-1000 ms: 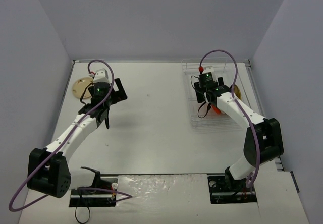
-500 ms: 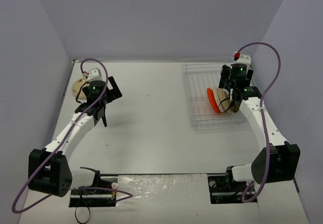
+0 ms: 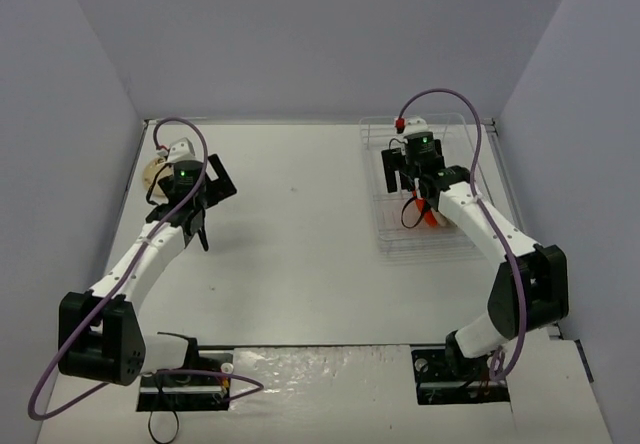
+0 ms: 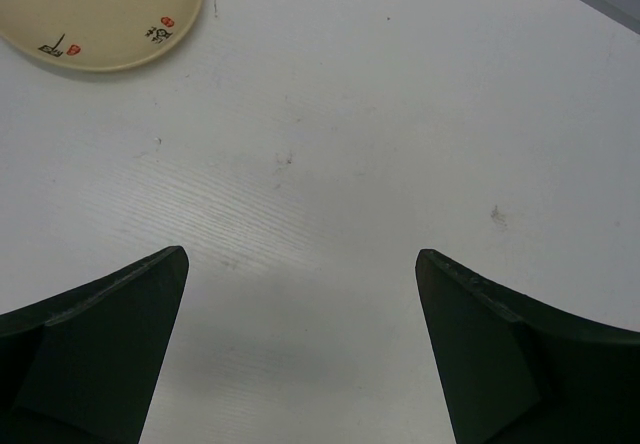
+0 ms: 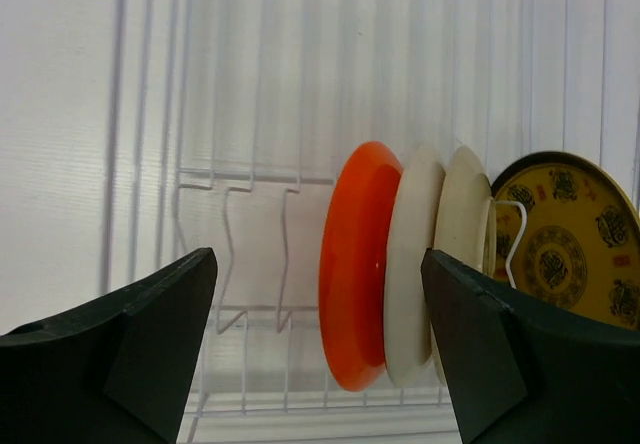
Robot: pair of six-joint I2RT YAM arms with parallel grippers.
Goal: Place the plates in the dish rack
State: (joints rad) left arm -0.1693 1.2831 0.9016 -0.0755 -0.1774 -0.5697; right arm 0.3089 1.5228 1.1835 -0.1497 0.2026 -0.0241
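Plates fill one end of the clear wire dish rack [image 3: 395,239] by the far right corner of the white table [image 4: 330,144]. A bright orange-red round plate [image 5: 355,264], two plain cream plates [image 5: 412,264] and a yellow plate with dark brown pattern [image 5: 560,244] stand on edge in neighbouring slots. The right claw [image 5: 318,256] hovers over them, fingers spread, nothing between them. One cream round plate with small red and black marks [image 4: 100,14] lies flat near the far left corner of the table, well apart from the rack and not yet loaded. The left claw [image 4: 300,259] hangs near it, spread wide and empty, aimed at bare table rather than at the plate.

The step in hand looks like fetching that plate. To do it well, the left claw should shift toward the corner until the plate's near rim sits between its fingers. It should come in at a low slant so one finger slips under, and close on the rim only. A flat dish will likely skid if pressed from above. Free slots show beside the orange-red plate
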